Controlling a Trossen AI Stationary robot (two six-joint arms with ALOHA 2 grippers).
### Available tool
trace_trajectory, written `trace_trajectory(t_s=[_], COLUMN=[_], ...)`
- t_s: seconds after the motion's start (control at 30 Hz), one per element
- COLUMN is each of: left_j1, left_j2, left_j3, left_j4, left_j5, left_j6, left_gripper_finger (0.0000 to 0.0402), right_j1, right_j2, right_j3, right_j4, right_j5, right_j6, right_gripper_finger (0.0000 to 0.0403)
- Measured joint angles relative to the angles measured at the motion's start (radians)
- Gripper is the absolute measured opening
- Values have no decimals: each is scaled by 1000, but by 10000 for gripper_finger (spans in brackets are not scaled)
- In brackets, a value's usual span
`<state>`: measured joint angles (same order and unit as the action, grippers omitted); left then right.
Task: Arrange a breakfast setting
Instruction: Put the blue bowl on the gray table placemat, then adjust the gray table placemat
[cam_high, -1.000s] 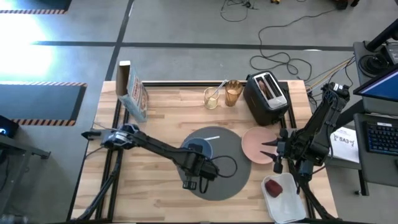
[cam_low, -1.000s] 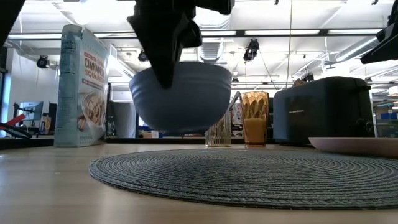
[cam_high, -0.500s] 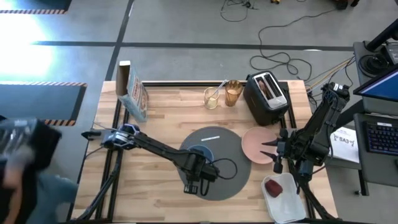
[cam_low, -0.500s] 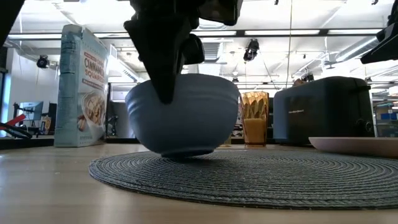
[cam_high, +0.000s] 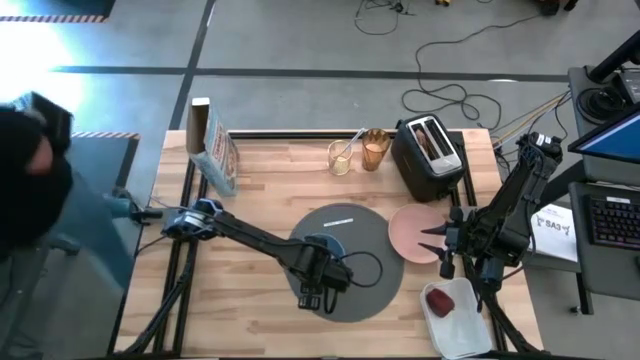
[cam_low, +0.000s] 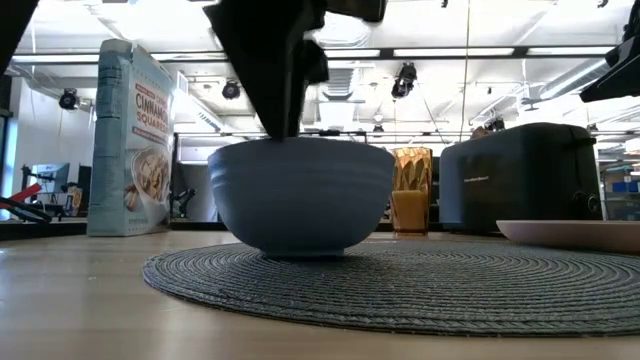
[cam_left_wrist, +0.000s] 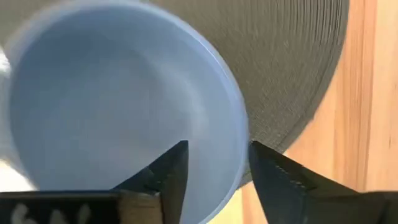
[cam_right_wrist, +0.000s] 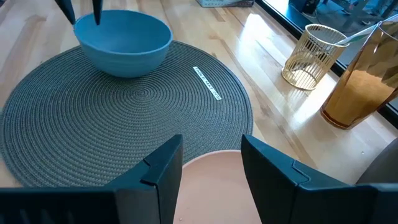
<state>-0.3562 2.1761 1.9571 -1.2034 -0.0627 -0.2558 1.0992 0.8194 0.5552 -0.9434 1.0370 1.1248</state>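
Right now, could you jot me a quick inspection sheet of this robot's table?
Surface: wooden table.
Job's things: blue bowl sits upright on the round grey mat; pink plate overlaps the mat's edge; amber tumbler and toaster behind; red apple on white tray.
Clutter: cereal box; wire holder.
Claws: left claw straddles the bowl's rim, fingers apart; right claw open over the plate.
Cables: on floor beyond the table.
Surroundings: a person at the left.

The cereal box (cam_low: 135, 140) reads "CINNAMON SQUARES", partly cut off; other labels are too small to read.
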Motion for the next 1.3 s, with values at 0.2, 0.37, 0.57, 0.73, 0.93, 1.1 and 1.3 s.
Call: trace_trajectory(t_s=[0.2,0.37,0.57,0.73,0.93,1.1,1.3], left_j1=[-12,-16,-13,-12,-12,-12,-7], left_j2=[-2,-3,49,129,213,266,314], left_j3=[141,169,161,175,244,311,349], left_j4=[-41,55,118,146,132,125,113], left_j5=[-94,-80,-78,-77,-76,-16,87], left_j6=[17,90,164,210,207,204,209], left_gripper_finger=[166,148,112,58,4,7,1], right_j1=[0,0,0,0,0,0,0], right_j2=[0,0,0,0,0,0,0], right_j3=[0,0,0,0,0,0,0], right_j4=[3,7,7,7,9,10,10], right_j5=[0,0,0,0,0,0,0], right_j6=[0,0,0,0,0,0,0], right_gripper_finger=[155,155,155,155,155,155,155])
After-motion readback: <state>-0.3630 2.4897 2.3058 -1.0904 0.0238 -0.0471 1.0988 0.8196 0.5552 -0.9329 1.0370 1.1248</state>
